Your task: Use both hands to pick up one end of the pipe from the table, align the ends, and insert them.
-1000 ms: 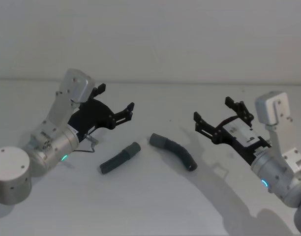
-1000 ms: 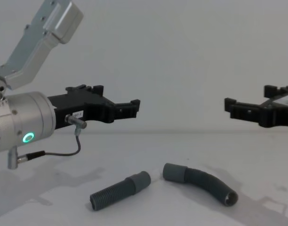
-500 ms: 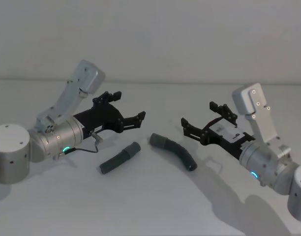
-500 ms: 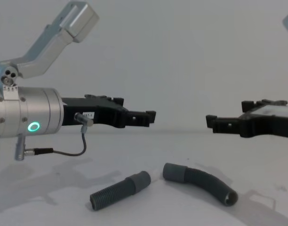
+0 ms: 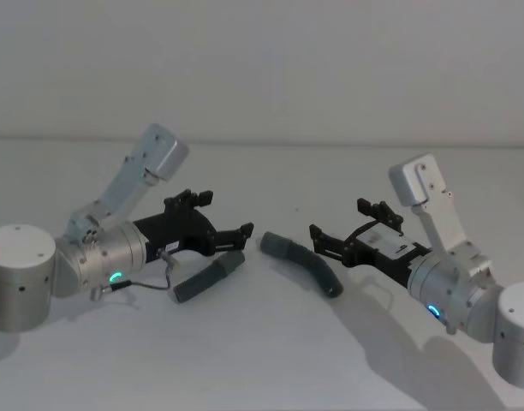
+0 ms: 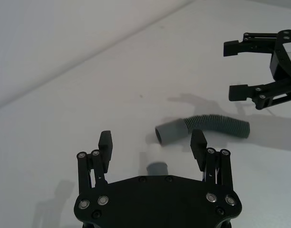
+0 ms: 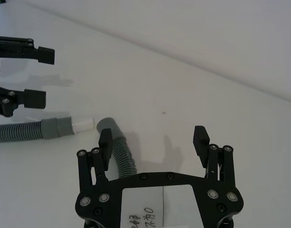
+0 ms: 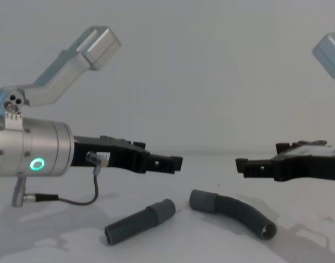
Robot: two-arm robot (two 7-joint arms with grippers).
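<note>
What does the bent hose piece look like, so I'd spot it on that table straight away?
On the white table, two grey ribbed hose pieces lie between the left tool and the right tool. The bent hose is the one nearer the right tool. Unlike the straight hose beside it, it is longer and curves.

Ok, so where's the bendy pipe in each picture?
Head view: the bendy pipe lies between the left gripper and the right gripper.
Left wrist view: bendy pipe just beyond the left gripper.
Right wrist view: bendy pipe partly hidden by the right gripper.
Chest view: bendy pipe low, right of centre.
Landmark: the straight pipe, its cuff facing the bendy pipe's cuff.
</note>
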